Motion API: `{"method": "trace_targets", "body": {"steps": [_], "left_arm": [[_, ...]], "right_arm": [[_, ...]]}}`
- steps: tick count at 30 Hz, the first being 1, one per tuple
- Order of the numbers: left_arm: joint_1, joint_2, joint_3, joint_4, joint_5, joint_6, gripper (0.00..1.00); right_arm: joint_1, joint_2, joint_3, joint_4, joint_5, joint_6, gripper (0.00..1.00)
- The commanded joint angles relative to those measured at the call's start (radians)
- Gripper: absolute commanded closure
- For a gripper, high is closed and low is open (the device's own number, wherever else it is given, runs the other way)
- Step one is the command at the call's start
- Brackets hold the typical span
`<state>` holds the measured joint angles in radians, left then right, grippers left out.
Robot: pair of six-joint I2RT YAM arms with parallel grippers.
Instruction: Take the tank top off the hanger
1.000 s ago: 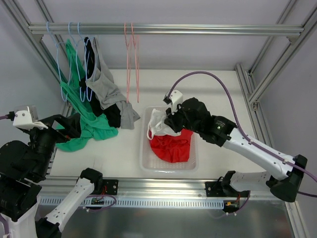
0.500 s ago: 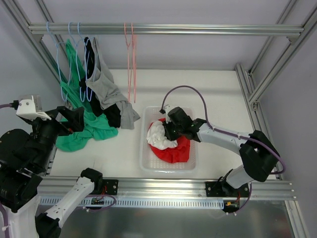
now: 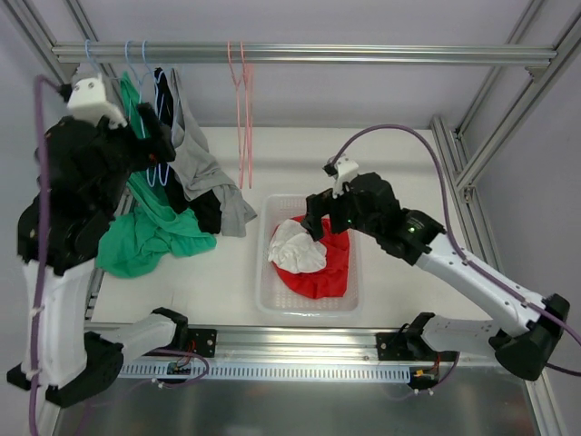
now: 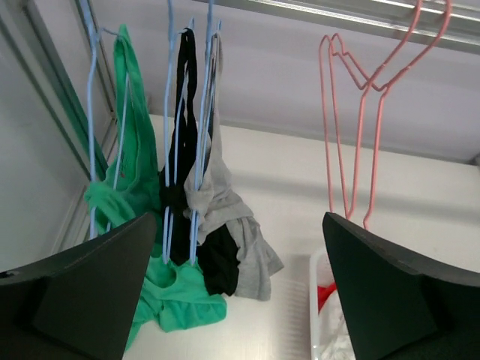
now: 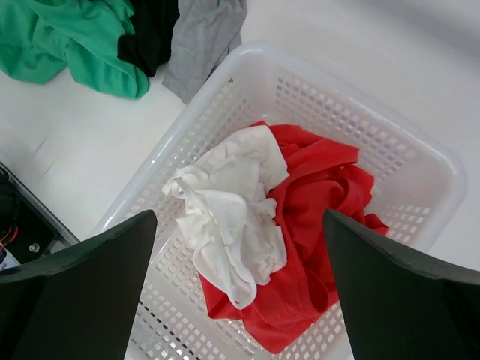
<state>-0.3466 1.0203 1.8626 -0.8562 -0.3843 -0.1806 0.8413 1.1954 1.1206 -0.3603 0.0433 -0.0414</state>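
The surface (image 3: pixel 227 282) carries the basket (image 3: pixel 264 292) at 6 o'clock, holding a red garment (image 5: pixel 315 187) and a white garment (image 5: pixel 232 217). The green tank top (image 4: pixel 139 161) hangs at 10 o'clock on a blue hanger (image 4: pixel 92 112), crowded by a black top (image 4: pixel 217 262) and a gray top (image 4: pixel 225 206). Your left tool (image 4: pixel 238 225) faces them, jaws spread and empty. The right tool (image 5: pixel 240 214) hovers over the basket, jaws likewise spread. Grab loosely and you may snag a neighbour or drag the hanger off the rail (image 3: pixel 300 53).
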Motion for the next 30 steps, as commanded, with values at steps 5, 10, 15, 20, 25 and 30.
{"method": "trace_targets", "body": {"steps": [5, 10, 15, 20, 25, 30], "left_arm": [[0.182, 0.311, 0.132, 0.016, 0.143, 0.049, 0.20], [0.233, 0.412, 0.171, 0.019, 0.204, 0.076, 0.22], [0.256, 0.492, 0.196, 0.022, 0.242, 0.082, 0.38], [0.293, 0.531, 0.202, 0.025, 0.265, 0.072, 0.47], [0.324, 0.567, 0.216, 0.025, 0.309, 0.063, 0.60], [0.333, 0.606, 0.267, 0.023, 0.335, 0.069, 0.81]], "right_arm": [[-0.002, -0.215, 0.016, -0.121, 0.003, -0.023, 0.02], [-0.001, -0.310, -0.010, -0.121, -0.135, -0.041, 0.02], [-0.001, -0.326, -0.025, -0.120, -0.152, -0.041, 0.02], [-0.001, -0.312, -0.036, -0.094, -0.175, -0.035, 0.02], [-0.002, -0.307, -0.038, -0.072, -0.197, -0.034, 0.02], [-0.002, -0.315, -0.044, -0.060, -0.212, -0.028, 0.02]]}}
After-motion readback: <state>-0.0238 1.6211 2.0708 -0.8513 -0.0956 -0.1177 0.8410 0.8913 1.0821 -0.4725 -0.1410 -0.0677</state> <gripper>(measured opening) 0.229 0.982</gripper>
